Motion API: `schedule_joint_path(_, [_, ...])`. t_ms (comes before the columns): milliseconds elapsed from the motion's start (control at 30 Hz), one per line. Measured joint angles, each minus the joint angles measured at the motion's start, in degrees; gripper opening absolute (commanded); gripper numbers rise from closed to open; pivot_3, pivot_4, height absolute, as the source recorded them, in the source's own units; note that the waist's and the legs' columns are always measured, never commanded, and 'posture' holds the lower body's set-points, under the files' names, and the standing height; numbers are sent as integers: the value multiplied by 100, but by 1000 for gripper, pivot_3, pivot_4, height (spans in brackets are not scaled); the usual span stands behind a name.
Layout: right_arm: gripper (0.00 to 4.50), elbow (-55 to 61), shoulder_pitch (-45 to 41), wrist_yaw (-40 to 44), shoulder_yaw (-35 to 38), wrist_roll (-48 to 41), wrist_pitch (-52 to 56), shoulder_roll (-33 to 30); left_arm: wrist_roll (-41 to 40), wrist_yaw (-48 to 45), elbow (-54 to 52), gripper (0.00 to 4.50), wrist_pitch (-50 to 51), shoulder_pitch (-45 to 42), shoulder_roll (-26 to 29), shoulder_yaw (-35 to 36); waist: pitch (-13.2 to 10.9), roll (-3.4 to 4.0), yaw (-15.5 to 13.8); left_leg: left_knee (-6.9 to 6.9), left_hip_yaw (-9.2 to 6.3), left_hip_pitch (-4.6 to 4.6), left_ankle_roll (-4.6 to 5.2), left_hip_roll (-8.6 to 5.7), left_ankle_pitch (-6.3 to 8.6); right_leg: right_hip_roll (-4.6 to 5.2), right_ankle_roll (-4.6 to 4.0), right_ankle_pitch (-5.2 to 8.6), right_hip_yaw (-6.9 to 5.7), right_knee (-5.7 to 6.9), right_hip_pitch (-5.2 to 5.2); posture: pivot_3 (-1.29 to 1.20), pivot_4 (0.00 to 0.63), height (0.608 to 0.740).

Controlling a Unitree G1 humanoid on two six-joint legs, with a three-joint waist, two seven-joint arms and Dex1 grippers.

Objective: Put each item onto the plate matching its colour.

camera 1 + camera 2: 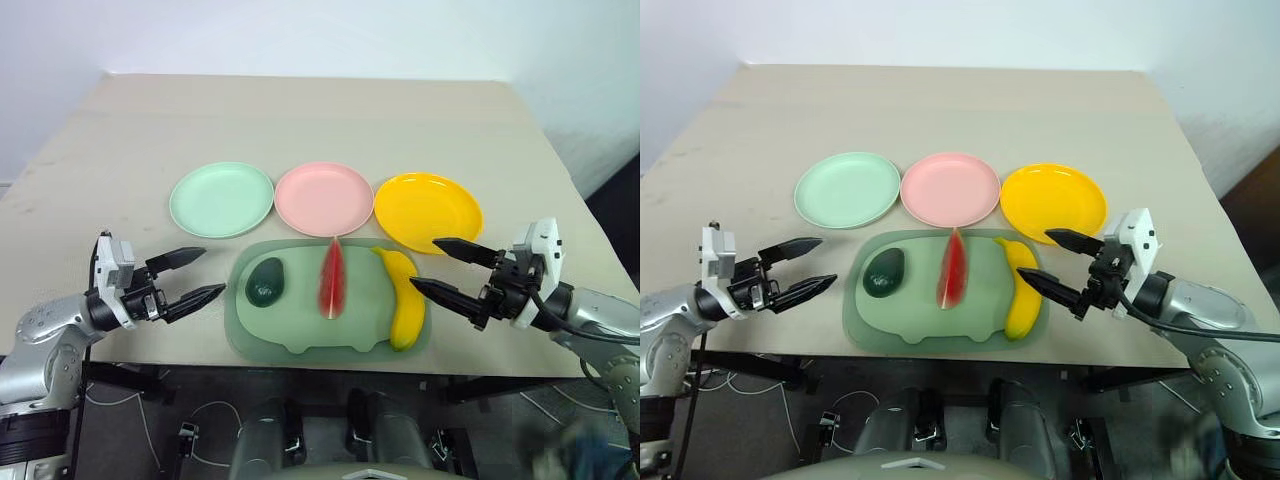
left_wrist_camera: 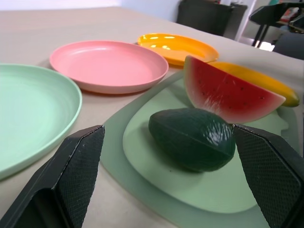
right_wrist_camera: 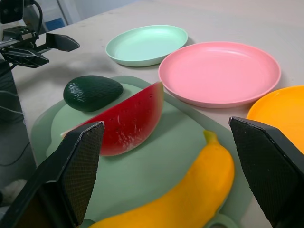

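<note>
Both grippers, left (image 1: pixel 193 277) and right (image 1: pixel 443 268), spread wide, holding nothing, flanking mat (image 1: pixel 300 325) bearing avocado (image 1: pixel 265 279), watermelon (image 1: pixel 331 275), banana (image 1: pixel 403 297); plates beyond.

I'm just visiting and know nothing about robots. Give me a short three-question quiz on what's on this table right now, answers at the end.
1. True or false: the banana already lies on the yellow plate.
2. Multiple choice: which plate stands in the middle of the row? A) mint green plate B) pink plate C) yellow plate.
3. Fill in: the avocado, the watermelon wedge and the banana all rest on the pale green ____.

Key
1. False: it lies on the mat, near the right hand, which is open, as is the left hand.
2. B.
3. mat.
</note>
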State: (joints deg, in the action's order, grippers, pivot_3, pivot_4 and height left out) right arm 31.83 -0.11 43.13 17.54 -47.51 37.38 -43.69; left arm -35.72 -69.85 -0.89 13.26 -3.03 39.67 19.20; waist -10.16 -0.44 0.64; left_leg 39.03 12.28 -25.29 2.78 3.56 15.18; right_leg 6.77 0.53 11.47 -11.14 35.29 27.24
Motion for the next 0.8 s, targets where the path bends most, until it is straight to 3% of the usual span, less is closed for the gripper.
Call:
schedule_joint_path(267, [4468,-63,-35,0,-43,-2,-1,22,0,141,-55,4500,9,-58,24,12,0,0,0,0,0,-1,-2,0,-1,0,0,0,0,-2,0,0,150,696])
schedule_joint_path(467, [4468,-49,4,-194,-69,-228,598,-97,2,162,-130,4500,15,-147,-42,-49,1,1,-1,0,0,-1,-5,0,-3,0,-1,-1,0,-1,-1,0,150,696])
schedule_joint_path(800, [4468,140,-496,-1254,-464,-276,1827,-479,4,129,-142,4500,36,-240,-103,-273,2,0,7,0,2,-3,-6,0,-4,-1,-1,-1,1,-2,4,0,150,696])
